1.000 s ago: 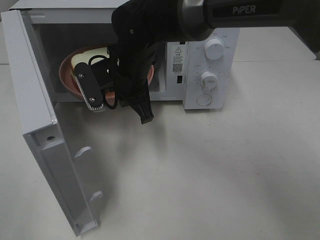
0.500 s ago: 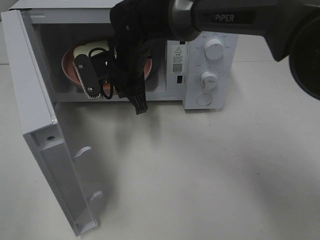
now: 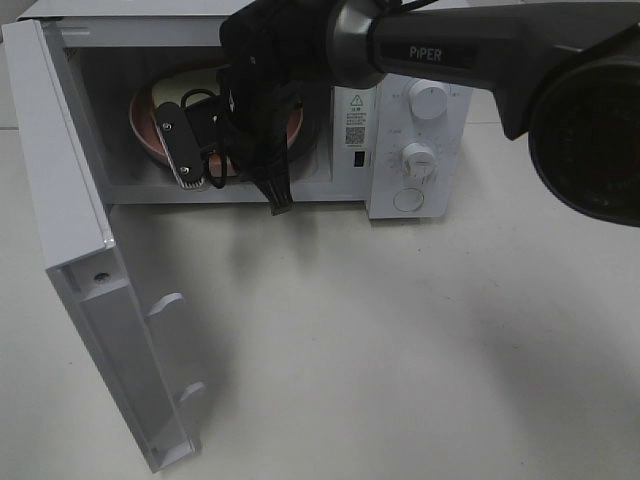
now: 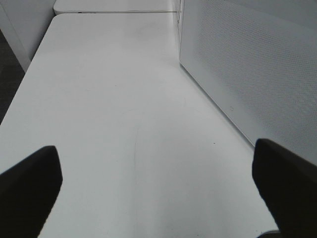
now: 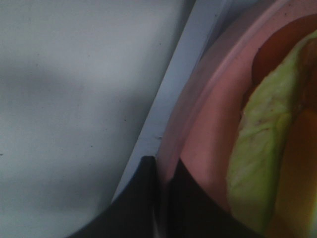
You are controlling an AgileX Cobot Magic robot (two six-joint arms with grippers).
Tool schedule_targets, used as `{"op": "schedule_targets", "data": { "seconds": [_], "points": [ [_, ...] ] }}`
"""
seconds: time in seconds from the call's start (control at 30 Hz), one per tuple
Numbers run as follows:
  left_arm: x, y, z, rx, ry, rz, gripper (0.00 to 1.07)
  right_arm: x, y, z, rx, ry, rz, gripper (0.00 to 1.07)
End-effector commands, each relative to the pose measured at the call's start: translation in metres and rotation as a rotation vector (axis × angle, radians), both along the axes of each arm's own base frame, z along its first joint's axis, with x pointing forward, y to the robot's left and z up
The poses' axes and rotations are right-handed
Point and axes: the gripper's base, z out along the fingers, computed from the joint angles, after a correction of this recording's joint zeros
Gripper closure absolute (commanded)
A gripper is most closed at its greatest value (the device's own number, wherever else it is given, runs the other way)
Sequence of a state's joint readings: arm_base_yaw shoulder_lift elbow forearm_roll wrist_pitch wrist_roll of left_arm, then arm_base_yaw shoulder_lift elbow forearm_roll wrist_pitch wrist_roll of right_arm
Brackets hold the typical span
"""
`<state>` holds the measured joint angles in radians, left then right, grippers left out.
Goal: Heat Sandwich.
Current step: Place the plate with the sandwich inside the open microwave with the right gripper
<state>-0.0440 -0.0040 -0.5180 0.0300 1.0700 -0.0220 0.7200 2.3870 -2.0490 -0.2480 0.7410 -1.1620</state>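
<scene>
The sandwich [image 5: 265, 148] lies on a round pink plate [image 5: 203, 148]; the right wrist view shows its pale green-yellow layer and orange filling. My right gripper [image 5: 163, 168] is shut on the plate's rim, just at the white sill of the microwave [image 3: 420, 130]. In the high view the plate [image 3: 145, 110] sits inside the oven cavity. The black right arm reaches in from the right, and its gripper [image 3: 277, 203] points down at the cavity's front. There the arm partly hides the sandwich. My left gripper [image 4: 158, 191] is open over bare table with nothing between its fingers.
The microwave door [image 3: 70, 230] stands swung open to the left, its handle side toward the table's front. Two white knobs [image 3: 428, 100] are on the panel at the right. A perforated white panel [image 4: 247, 74] stands close beside the left gripper.
The right arm has moved back toward the oven, carrying the plate deeper into the cavity. The bread seen earlier is now partly behind the arm. The left gripper stayed open.
</scene>
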Motion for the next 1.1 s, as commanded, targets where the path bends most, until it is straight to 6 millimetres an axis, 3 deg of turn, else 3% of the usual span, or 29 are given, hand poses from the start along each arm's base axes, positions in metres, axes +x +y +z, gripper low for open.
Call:
{"op": "schedule_targets", "data": {
  "seconds": [0.03,0.5,0.67,0.8,0.83,0.9,0.97,1.0,1.1],
  "points": [
    [-0.0028,0.0003,0.0002,0.002,-0.024,0.005,0.06,0.0084,0.0002,0.0092,0.035,-0.057,-0.004,1.07],
    [-0.0028,0.0003,0.0002,0.002,-0.024,0.005,0.06,0.0156,-0.0018,0.0006,0.04,-0.067,-0.009,1.03],
    [-0.0028,0.0003,0.0002,0.002,-0.024,0.005,0.06,0.0159,-0.0022,0.0008,0.052,-0.065,-0.036,0.96],
    [-0.0028,0.0003,0.0002,0.002,-0.024,0.005,0.06,0.016,-0.0022,0.0008,0.087,-0.053,-0.095,0.79],
    [-0.0028,0.0003,0.0002,0.002,-0.024,0.005,0.06,0.016,-0.0022,0.0008,0.087,-0.053,-0.095,0.79],
    [-0.0028,0.0003,0.0002,0.002,-0.024,0.005,0.06,0.016,-0.0022,0.0008,0.103,-0.047,-0.122,0.63],
    [-0.0028,0.0003,0.0002,0.002,-0.024,0.005,0.06,0.016,-0.0022,0.0008,0.108,-0.045,-0.131,0.59],
    [-0.0028,0.0003,0.0002,0.002,-0.024,0.005,0.06,0.016,-0.0022,0.0008,0.123,-0.04,-0.157,0.48],
    [-0.0028,0.0003,0.0002,0.002,-0.024,0.005,0.06,0.0159,-0.0022,0.0013,0.155,-0.029,-0.209,0.37]
  ]
}}
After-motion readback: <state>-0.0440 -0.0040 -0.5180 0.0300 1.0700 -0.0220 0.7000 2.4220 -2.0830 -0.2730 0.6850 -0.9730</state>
